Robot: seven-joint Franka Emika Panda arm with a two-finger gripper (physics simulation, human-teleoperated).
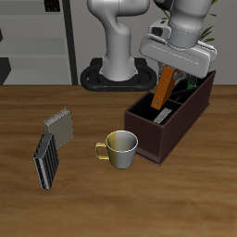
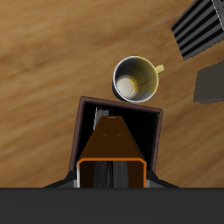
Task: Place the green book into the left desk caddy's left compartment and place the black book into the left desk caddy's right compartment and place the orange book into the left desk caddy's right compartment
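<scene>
My gripper is shut on the orange book and holds it upright, slightly tilted, over the left desk caddy. The book's lower end reaches down into the wide right compartment at the caddy's low end. In the wrist view the orange book hangs between my fingers above that compartment. The black book with white page edges lies inside it, partly hidden. A sliver of the green book shows in the narrow left compartment at the taller end.
A cream mug stands just in front of the caddy's low end and also shows in the wrist view. A small grey book and a grey-and-black striped book stand farther off towards the table's left side.
</scene>
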